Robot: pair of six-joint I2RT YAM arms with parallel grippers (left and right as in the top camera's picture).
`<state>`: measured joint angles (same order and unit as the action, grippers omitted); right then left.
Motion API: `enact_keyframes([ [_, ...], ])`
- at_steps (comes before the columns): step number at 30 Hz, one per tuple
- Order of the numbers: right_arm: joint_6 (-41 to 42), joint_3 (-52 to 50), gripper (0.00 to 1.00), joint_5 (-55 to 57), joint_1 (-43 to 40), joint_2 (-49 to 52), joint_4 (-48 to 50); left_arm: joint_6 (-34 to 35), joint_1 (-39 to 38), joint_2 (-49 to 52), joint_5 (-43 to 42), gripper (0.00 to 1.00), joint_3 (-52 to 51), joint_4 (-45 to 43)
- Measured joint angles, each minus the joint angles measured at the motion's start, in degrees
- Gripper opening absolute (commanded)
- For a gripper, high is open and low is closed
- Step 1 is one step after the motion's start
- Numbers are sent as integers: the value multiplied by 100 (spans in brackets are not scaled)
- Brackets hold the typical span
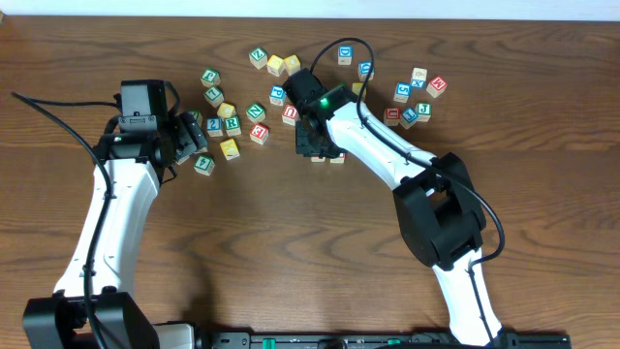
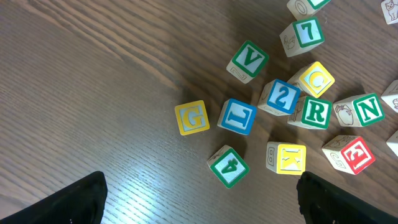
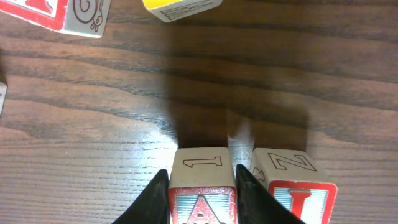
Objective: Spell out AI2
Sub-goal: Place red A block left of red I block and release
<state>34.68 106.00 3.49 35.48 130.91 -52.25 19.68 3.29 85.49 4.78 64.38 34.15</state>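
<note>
In the right wrist view, a red-faced A block (image 3: 202, 202) rests on the table beside a red I block (image 3: 303, 199), with a narrow gap between the two. My right gripper (image 3: 202, 171) has one black finger pressed against each side of the A block; from overhead, this gripper (image 1: 316, 145) covers most of both blocks. A blue 2 block (image 2: 283, 96) lies in the left cluster (image 1: 213, 125), touching a yellow C and a green R. My left gripper (image 2: 204, 199) hangs open just short of that cluster and holds nothing.
Loose letter blocks surround the 2: yellow G (image 2: 191, 117), blue L (image 2: 238, 116), green 4 (image 2: 227, 166), yellow K (image 2: 287, 158) and green V (image 2: 249, 61). Another group (image 1: 415, 99) lies at the back right. A yellow block (image 3: 180, 7) sits just beyond the A.
</note>
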Motion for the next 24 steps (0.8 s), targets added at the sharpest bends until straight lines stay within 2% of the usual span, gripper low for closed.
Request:
enact_keyframes([
  [3,-13,0,40,0,0,0,-20,0,0,0,0,96,0,-2],
  [15,-66,20,41,0,0,-2,-81,0,0,0,0,96,0,-11],
  [24,-251,197,50,0,-35,-503,-83,0,0,0,-61,96,0,-343],
])
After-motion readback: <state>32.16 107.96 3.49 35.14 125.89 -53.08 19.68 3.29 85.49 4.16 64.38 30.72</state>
